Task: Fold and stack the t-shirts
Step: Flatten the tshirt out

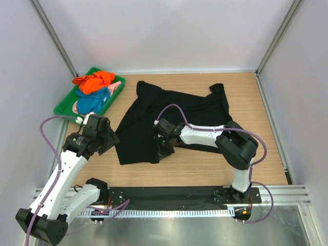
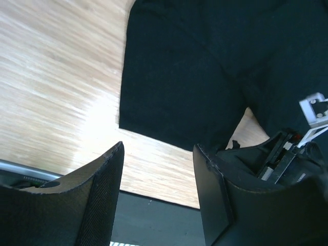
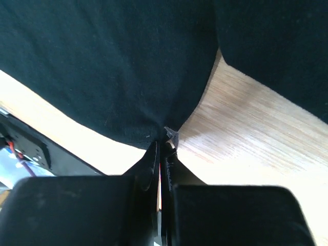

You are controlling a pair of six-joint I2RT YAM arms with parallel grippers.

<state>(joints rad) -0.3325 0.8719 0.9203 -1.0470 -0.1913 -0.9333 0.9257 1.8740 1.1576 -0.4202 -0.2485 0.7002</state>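
1. Reviewing the layout: the black t-shirt [image 1: 174,115] lies loosely spread and rumpled on the bench [image 1: 215,169], in front of both arms. An orange shirt [image 1: 95,81], a blue shirt [image 1: 92,101] and a pink shirt [image 1: 117,84] sit heaped in the green tray [image 1: 64,106] at the far left corner.
2. Right hand [image 3: 163,146]: fully closed, pinching the end of the black t-shirt's near-left sleeve between its fingertips. The cloth gathers to a point at the grip.
3. Left hand [image 2: 159,154]: jaws apart and empty. It hovers over bare bench just beside the near-left corner of the garment, not touching it.
4. Step in hand, in my judgement: taking hold of the near-left sleeve to fold it in over the first shirt. Nothing is folded or stacked yet.
5. Next move, in my judgement: the right hand needs to fold the sleeve in over the shirt's body, the left hand staying clear.
6. Orientation: a straight sleeve edge faces the near-left. One sleeve lies at the near left, in the right hand's grip. I read the long axis as running diagonally from near-left to far-right. I cannot make out the collar.
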